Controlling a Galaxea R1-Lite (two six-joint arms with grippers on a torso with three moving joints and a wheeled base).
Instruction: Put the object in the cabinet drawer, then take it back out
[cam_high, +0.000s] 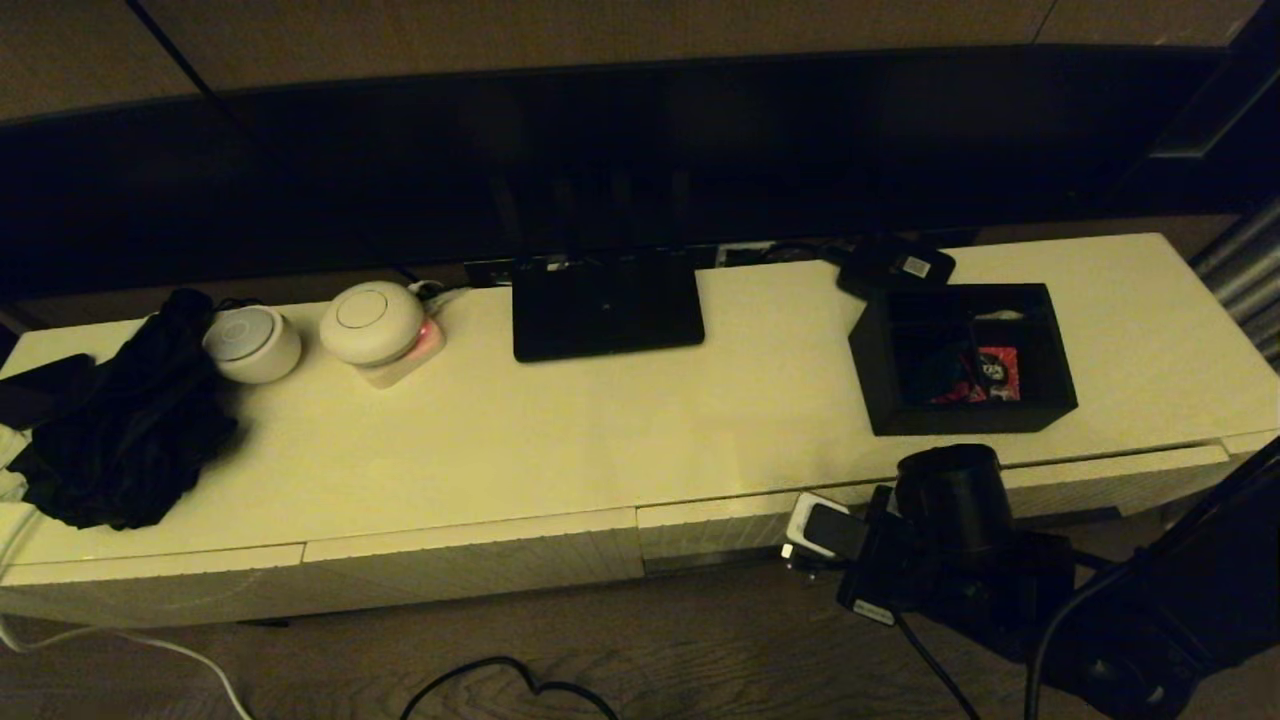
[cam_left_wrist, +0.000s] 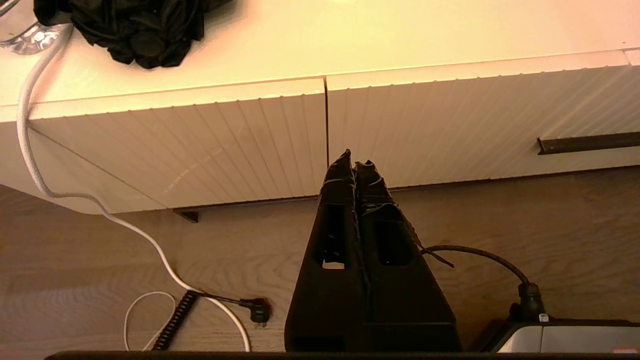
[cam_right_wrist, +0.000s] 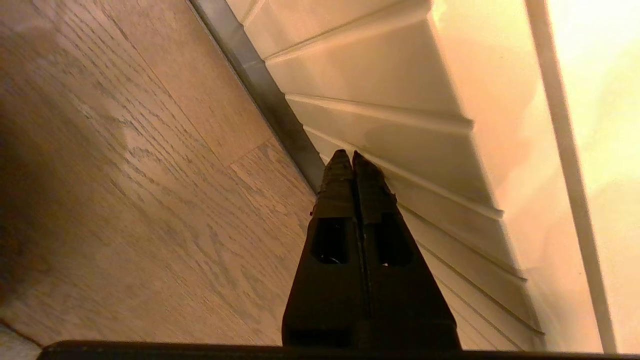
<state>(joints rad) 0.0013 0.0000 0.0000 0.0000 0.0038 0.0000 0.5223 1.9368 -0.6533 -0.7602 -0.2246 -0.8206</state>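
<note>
The black organiser box (cam_high: 962, 357) stands on the right part of the cream cabinet top (cam_high: 600, 440), with red and white packets inside. The cabinet drawer (cam_high: 1100, 478) shows only its ribbed front below the box; none of its interior is visible. My right arm's wrist (cam_high: 950, 500) hangs in front of that drawer, below the box. My right gripper (cam_right_wrist: 347, 154) is shut on nothing, its tips close to the lower edge of a ribbed cream front (cam_right_wrist: 400, 135). My left gripper (cam_left_wrist: 355, 162) is shut and empty, low before the shorter ribbed panels (cam_left_wrist: 225, 145).
A flat black router (cam_high: 607, 305) and a small black device with a white label (cam_high: 895, 265) lie at the back. Two white round devices (cam_high: 372, 322) and a black cloth (cam_high: 120, 430) sit on the left. Cables (cam_high: 520, 680) and a plug (cam_left_wrist: 257, 310) lie on the wooden floor.
</note>
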